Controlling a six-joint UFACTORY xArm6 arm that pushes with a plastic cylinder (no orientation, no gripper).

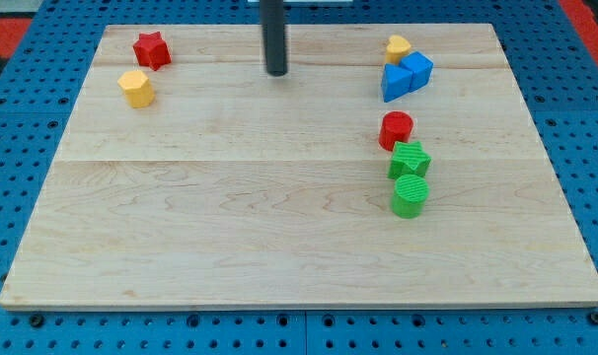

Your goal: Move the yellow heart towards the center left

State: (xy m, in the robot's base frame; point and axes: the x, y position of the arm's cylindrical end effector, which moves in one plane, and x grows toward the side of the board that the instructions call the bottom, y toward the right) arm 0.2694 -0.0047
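The yellow heart (398,47) sits near the view's top right, touching the top of a blue cube (417,68) with a blue triangle (395,83) just below it. My tip (276,73) rests on the wooden board (230,227) at the top centre. It is well to the left of the yellow heart and touches no block. A second yellow block, pentagon-like (136,88), lies at the upper left.
A red star (152,49) lies at the top left above the yellow pentagon. A red cylinder (396,129), a green star (410,159) and a green cylinder (411,195) form a column on the right, below the blue blocks.
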